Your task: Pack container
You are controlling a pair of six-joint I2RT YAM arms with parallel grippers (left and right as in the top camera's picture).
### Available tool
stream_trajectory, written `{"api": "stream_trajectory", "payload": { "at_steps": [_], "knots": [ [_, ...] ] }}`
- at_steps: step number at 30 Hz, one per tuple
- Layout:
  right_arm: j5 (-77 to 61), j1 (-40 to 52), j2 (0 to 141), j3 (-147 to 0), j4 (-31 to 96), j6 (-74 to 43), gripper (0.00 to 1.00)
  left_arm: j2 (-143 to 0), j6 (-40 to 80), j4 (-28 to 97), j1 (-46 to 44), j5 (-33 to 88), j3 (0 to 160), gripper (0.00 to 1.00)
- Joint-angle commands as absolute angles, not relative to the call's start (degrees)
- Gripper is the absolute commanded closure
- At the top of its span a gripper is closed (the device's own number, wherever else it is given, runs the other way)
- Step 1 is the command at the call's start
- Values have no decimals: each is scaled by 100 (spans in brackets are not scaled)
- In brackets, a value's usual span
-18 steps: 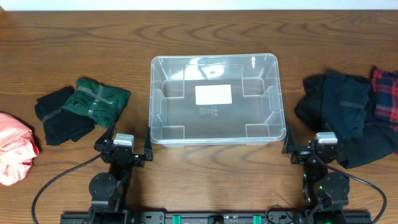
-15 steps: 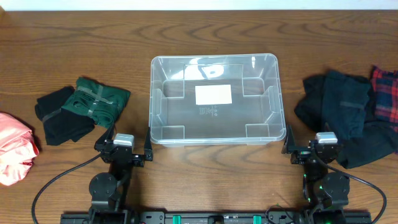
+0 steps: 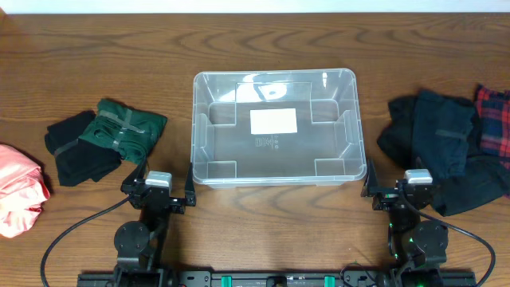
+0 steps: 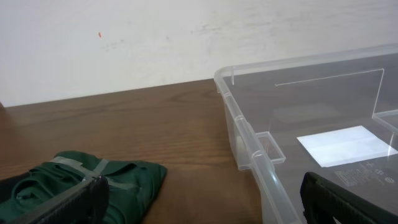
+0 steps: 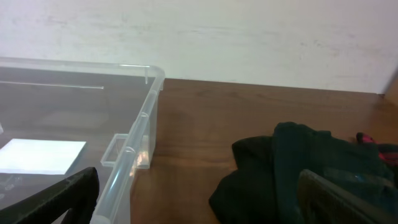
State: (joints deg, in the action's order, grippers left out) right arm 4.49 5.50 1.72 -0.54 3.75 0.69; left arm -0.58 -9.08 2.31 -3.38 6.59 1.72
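— Wooden worktop (image 3: 96, 56), dark brown, with a pale wall (image 4: 124, 43) behind it in both wrist views. Has anything shifted in the last half second?

— Nothing that I can see. The container (image 3: 275, 73) sits on the same spot, both arms are parked as they were, and every garment keeps its place and shape.

— Where does the container lie from the arms?

— Ahead of both and between them. From the left end effector (image 3: 163, 182) it is forward and to the right. From the right end effector (image 3: 396, 185) it is forward and to the left. Each inner finger stands just beside a near corner of the container; whether they touch, I cannot tell.

— What is in it?

— Only the white label (image 3: 273, 121) on its clear base. All the clothes lie outside it on the worktop.

— And the end effectors?

— Both are spread wide and hold nothing. In each wrist view the two dark fingers stand at opposite edges of the frame.

— The clothes, then?

— Forward and left of the left end effector lies a folded green garment (image 3: 123, 131), touching a black garment (image 3: 76, 151) further left. A pink garment (image 3: 17, 191) lies well out to the left. Forward and right of the right end effector is a heap of black clothes (image 3: 434, 143), with a red plaid cloth (image 3: 494, 119) on its far side.
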Motion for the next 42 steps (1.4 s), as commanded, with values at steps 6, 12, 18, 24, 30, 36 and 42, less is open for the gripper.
{"api": "stream_trajectory", "payload": {
  "at_steps": [6, 12, 18, 24, 30, 36, 42],
  "knots": [
    [445, 661, 163, -38, 388, 137, 1, -23, -985, 329, -307, 642, 23, 2],
    [447, 661, 163, -38, 386, 137, 1, -23, -985, 329, -307, 642, 23, 2],
    [447, 661, 163, -38, 386, 137, 1, -23, -985, 329, -307, 642, 23, 2],
    [445, 661, 163, -38, 386, 134, 1, -23, -985, 331, -307, 642, 23, 2],
    [447, 661, 163, -38, 386, 137, 1, -23, -980, 331, -307, 642, 23, 2],
    [454, 661, 198, -172, 390, 25, 1, -27, -156, 395, -307, 644, 204, 2],
    [760, 661, 775, -1081, 687, 25, 1, -585, -60, 1251, -305, 642, 1334, 2]
  ]
}}
